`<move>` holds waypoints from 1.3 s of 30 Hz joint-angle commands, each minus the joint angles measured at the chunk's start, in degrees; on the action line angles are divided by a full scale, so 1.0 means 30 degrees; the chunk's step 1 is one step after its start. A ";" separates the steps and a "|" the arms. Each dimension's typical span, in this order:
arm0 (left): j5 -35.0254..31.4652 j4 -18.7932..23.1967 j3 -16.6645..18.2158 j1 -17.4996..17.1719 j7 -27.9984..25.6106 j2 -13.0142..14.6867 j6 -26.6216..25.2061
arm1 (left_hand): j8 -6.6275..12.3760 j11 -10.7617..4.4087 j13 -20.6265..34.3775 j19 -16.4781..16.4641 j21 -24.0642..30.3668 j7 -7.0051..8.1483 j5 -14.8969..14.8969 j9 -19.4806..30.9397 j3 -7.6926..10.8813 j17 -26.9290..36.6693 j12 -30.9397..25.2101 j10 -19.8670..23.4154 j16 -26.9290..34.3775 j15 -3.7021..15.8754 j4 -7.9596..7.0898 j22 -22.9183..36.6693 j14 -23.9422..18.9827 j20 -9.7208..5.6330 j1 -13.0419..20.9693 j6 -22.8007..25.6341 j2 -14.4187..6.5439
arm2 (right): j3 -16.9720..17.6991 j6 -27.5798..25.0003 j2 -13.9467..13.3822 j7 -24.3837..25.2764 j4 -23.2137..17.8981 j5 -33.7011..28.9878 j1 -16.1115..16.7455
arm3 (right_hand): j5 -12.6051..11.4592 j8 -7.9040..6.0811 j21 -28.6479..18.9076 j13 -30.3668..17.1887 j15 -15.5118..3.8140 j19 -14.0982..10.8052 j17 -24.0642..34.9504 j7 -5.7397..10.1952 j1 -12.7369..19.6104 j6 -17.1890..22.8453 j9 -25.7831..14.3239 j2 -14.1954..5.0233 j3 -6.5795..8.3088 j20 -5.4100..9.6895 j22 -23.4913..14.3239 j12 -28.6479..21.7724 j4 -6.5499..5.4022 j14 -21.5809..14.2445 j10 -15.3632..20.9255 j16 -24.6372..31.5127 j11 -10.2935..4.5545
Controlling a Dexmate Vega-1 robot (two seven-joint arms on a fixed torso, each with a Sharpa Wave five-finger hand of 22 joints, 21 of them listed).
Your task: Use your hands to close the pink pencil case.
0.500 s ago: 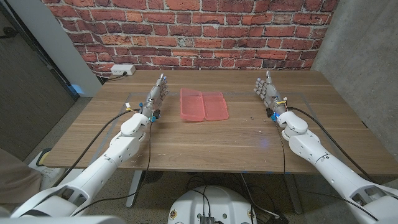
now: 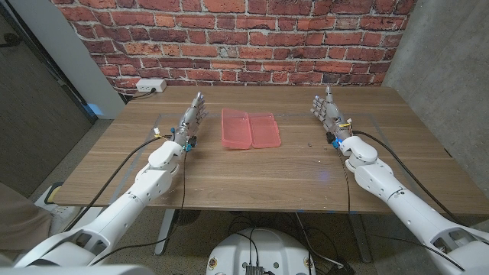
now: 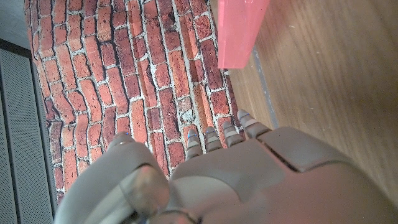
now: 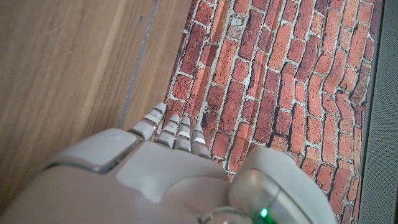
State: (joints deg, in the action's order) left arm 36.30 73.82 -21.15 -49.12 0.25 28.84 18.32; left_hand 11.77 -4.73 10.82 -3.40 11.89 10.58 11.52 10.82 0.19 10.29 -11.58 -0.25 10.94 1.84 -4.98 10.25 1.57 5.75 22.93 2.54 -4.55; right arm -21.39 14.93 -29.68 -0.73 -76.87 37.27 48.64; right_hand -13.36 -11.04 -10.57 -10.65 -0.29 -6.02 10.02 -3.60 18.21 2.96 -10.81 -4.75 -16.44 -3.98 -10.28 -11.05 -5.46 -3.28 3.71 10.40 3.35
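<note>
Fingers first: both hands have their fingers stretched out straight and loosely apart, holding nothing at all. The left hand (image 2: 192,116) hovers above the table (image 2: 252,172) just to the left of the pink pencil case (image 2: 250,130), with a bit of bare wood between them, and the right hand (image 2: 327,111) stands well apart on the other side. The case lies wide open, both halves down flat side by side around the middle of the table, toward the brick wall (image 2: 229,38). From the left wrist view one pink edge (image 3: 239,31) looks thin and a bit see-through, so I'd guess it's hard plastic: light, stiff, probably slick, and likely to skate across the wood if you just shove it. My take is you'd hook fingertips under the outer long edge of one half and fold it over the hinge in the middle, while the other hand pins the second half down.
</note>
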 commanded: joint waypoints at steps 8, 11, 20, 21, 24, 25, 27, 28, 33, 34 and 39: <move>-0.2753 0.1564 0.0214 -0.1491 -0.3138 0.0893 0.0782 | 0.0415 -0.0907 0.0076 -0.0500 0.0099 0.0267 0.0013 0.0107 -0.0018 0.0157 -0.0498 0.1062 0.0196 0.0301 0.0137 0.0109 -0.0774 0.1515 0.0375 0.1371 -0.0073 | -0.0388 -0.0204 -0.0172 0.0479 -0.0664 -0.0772 0.0125 | -0.0117 -0.0030 -0.0243 -0.0033 0.0027 -0.0441 0.0072 -0.0008 0.0284 -0.0110 -0.0081 -0.0104 -0.0028 -0.0002 -0.0057 -0.0241 0.0028 -0.0227 0.0249 0.0093 0.0011; -0.3494 0.1881 0.0136 -0.1554 -0.3554 0.1154 0.0800 | 0.0430 -0.1034 0.0075 -0.0466 0.0078 0.0324 0.0010 0.0107 -0.0026 0.0160 -0.0592 0.1380 0.0179 0.0319 0.0153 0.0116 -0.0773 0.1443 0.0402 0.1498 -0.0074 | -0.0423 -0.0266 -0.0223 0.0496 -0.0755 -0.0823 0.0166 | -0.0118 -0.0029 -0.0234 -0.0033 0.0041 -0.0416 0.0071 -0.0010 0.0298 -0.0120 -0.0081 -0.0109 -0.0020 -0.0029 -0.0059 -0.0236 0.0037 -0.0200 0.0230 0.0081 0.0043; -0.5907 0.2470 0.0123 -0.2106 -0.6975 0.0126 0.1533 | 0.1149 -0.1420 0.0049 -0.1901 0.0380 0.0240 -0.0027 0.0095 -0.0051 0.0132 -0.1106 0.4059 0.0415 0.1099 0.0527 0.0105 -0.2029 0.2094 0.1020 0.4565 0.0031 | -0.0305 -0.0147 -0.0562 -0.0196 -0.0525 -0.0670 0.0036 | -0.0121 -0.0029 -0.0199 -0.0033 0.0066 -0.0311 0.0069 0.0000 0.0342 -0.0143 -0.0081 -0.0127 0.0005 -0.0089 -0.0064 -0.0239 0.0063 -0.0155 0.0217 0.0060 0.0042; -0.6090 0.2589 0.0103 -0.2160 -0.7194 0.0060 0.1515 | 0.1164 -0.1446 0.0046 -0.1897 0.0359 0.0240 -0.0030 0.0092 -0.0063 0.0131 -0.1140 0.4237 0.0412 0.1104 0.0547 0.0103 -0.2066 0.2110 0.1046 0.4679 0.0057 | -0.0313 -0.0105 -0.0581 -0.0406 -0.0305 -0.0644 -0.0090 | -0.0121 -0.0028 -0.0200 -0.0033 0.0064 -0.0310 0.0068 -0.0003 0.0347 -0.0148 -0.0081 -0.0129 0.0008 -0.0104 -0.0064 -0.0242 0.0066 -0.0155 0.0223 0.0060 0.0033; -0.7005 0.2882 0.0115 -0.2372 -0.8550 -0.0440 0.1658 | 0.1364 -0.1394 0.0036 -0.1913 0.0280 0.0112 -0.0037 0.0084 -0.0123 0.0131 -0.1225 0.4945 0.0456 0.1268 0.0621 0.0102 -0.2397 0.1697 0.1149 0.5582 0.0148 | -0.0347 0.0051 -0.0566 -0.0786 0.0352 -0.0671 -0.0409 | -0.0122 -0.0029 -0.0172 -0.0033 0.0059 -0.0229 0.0067 0.0002 0.0374 -0.0158 -0.0081 -0.0142 0.0024 -0.0146 -0.0065 -0.0234 0.0082 -0.0144 0.0192 0.0055 0.0012; -0.7176 0.3034 0.0127 -0.2437 -0.8801 -0.0515 0.1609 | 0.1456 -0.1410 0.0031 -0.1954 0.0258 0.0027 -0.0038 0.0077 -0.0146 0.0130 -0.1298 0.5416 0.0483 0.1493 0.0654 0.0103 -0.2607 0.1256 0.1203 0.6049 0.0171 | -0.0312 0.0203 -0.0520 -0.1009 0.0556 -0.0563 -0.0474 | -0.0122 -0.0021 -0.0166 -0.0033 0.0055 -0.0210 0.0067 0.0019 0.0382 -0.0180 -0.0081 -0.0143 0.0028 -0.0152 -0.0066 -0.0234 0.0087 -0.0140 0.0189 0.0053 0.0013; -0.7633 0.3428 0.0163 -0.2585 -0.9486 -0.0694 0.1391 | 0.1567 -0.1388 0.0023 -0.1916 0.0199 -0.0072 -0.0036 0.0068 -0.0181 0.0124 -0.1333 0.5879 0.0481 0.1725 0.0698 0.0105 -0.2812 0.0504 0.1272 0.6645 0.0208 | -0.0265 0.0376 -0.0563 -0.1151 0.0666 -0.0556 -0.0490 | -0.0121 -0.0004 -0.0159 -0.0033 0.0066 -0.0184 0.0066 0.0035 0.0397 -0.0233 -0.0081 -0.0145 0.0035 -0.0165 -0.0066 -0.0216 0.0097 -0.0109 0.0137 0.0042 -0.0029; -0.7837 0.3567 0.0165 -0.2623 -0.9692 -0.0732 0.1333 | 0.1623 -0.1532 0.0017 -0.2012 0.0206 -0.0159 -0.0035 0.0059 -0.0210 0.0119 -0.1307 0.6123 0.0466 0.1813 0.0731 0.0105 -0.2909 0.0002 0.1321 0.7021 0.0241 | -0.0209 0.0395 -0.0580 -0.1246 0.0650 -0.0437 -0.0452 | -0.0121 -0.0007 -0.0156 -0.0033 0.0064 -0.0171 0.0066 0.0035 0.0403 -0.0228 -0.0081 -0.0147 0.0038 -0.0166 -0.0066 -0.0212 0.0101 -0.0083 0.0124 0.0031 -0.0052; -0.8722 0.3676 0.0118 -0.2661 -1.0281 -0.0856 0.1473 | 0.1652 -0.1394 0.0007 -0.2112 0.0174 -0.0223 -0.0042 0.0047 -0.0277 0.0106 -0.1306 0.6755 0.0453 0.2091 0.0794 0.0092 -0.3270 -0.0957 0.1414 0.7662 0.0304 | -0.0234 0.1117 -0.0525 -0.1885 0.1171 -0.0475 -0.0549 | -0.0121 -0.0016 -0.0133 -0.0033 0.0021 -0.0086 0.0065 0.0049 0.0452 -0.0228 -0.0081 -0.0168 0.0066 -0.0188 -0.0067 -0.0219 0.0129 -0.0004 0.0122 0.0004 -0.0056; -0.8746 0.3673 0.0116 -0.2669 -1.0245 -0.0852 0.1493 | 0.1668 -0.1439 0.0006 -0.2120 0.0166 -0.0277 -0.0038 0.0046 -0.0293 0.0105 -0.1310 0.6857 0.0445 0.2143 0.0806 0.0090 -0.3305 -0.1012 0.1425 0.7777 0.0328 | -0.0256 0.1306 -0.0449 -0.1893 0.1332 -0.0558 -0.0602 | -0.0121 -0.0015 -0.0116 -0.0033 0.0021 -0.0038 0.0065 0.0047 0.0464 -0.0236 -0.0081 -0.0174 0.0074 -0.0179 -0.0067 -0.0222 0.0135 0.0022 0.0126 -0.0004 -0.0051; -0.9151 0.3615 -0.0028 -0.2460 -0.9481 -0.0207 0.1211 | 0.1671 -0.1517 0.0002 -0.2170 0.0151 -0.0267 -0.0028 0.0039 -0.0380 0.0104 -0.1305 0.7141 0.0384 0.2257 0.0822 0.0082 -0.3309 -0.1416 0.1409 0.8040 0.0442 | -0.0421 0.1458 -0.0274 -0.1618 0.1524 -0.0966 -0.0861 | -0.0119 -0.0019 -0.0081 -0.0033 0.0036 0.0097 0.0063 0.0070 0.0532 -0.0254 -0.0080 -0.0202 0.0112 -0.0152 -0.0066 -0.0236 0.0175 0.0082 0.0139 -0.0015 -0.0050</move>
State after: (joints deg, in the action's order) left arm 13.38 83.68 -20.77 -56.47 -26.84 27.30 22.61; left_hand 16.39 -9.13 10.65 -9.62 12.43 9.59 11.52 10.92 -0.70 10.38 -15.29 20.36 11.91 2.07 -2.67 10.39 -8.00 2.01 26.87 25.93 -3.64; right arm -22.28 17.04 -31.15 -4.58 -74.43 35.49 47.27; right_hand -13.35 -11.03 -11.10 -10.64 -0.30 -6.11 10.00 -3.27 18.96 2.63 -10.79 -5.49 -16.10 -4.50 -10.27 -11.45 -5.12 -3.28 3.71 10.39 3.36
